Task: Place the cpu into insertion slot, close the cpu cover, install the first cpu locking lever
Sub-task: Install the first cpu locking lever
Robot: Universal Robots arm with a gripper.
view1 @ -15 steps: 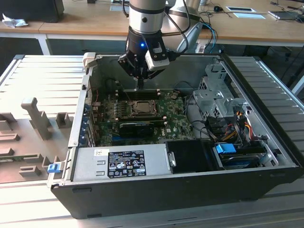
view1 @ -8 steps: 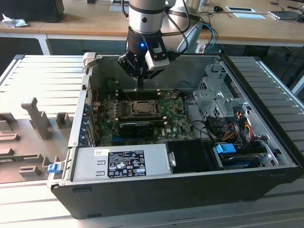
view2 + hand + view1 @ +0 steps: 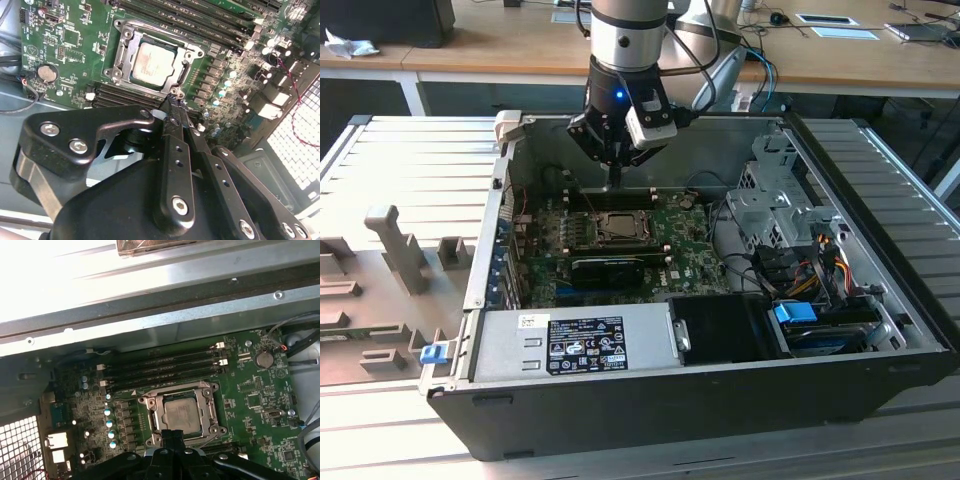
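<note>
The cpu (image 3: 152, 62) (image 3: 180, 413) lies flat in its socket on the green motherboard, pale metal top facing up. The cpu cover (image 3: 121, 50) (image 3: 209, 409) lies down around it as a metal frame, the chip showing through its window. My gripper (image 3: 172, 103) (image 3: 173, 434) is shut with nothing between its fingers. Its tips hang just above the socket's edge, by a corner screw. In the exterior view the gripper (image 3: 615, 182) points straight down inside the open computer case, over the far side of the socket (image 3: 617, 228).
Memory slots (image 3: 165, 365) run along both sides of the socket, and a coin battery (image 3: 48, 73) sits on the board. A grey power supply (image 3: 585, 342) fills the case front. A drive cage (image 3: 770, 205) and cables (image 3: 820, 270) stand at the exterior view's right.
</note>
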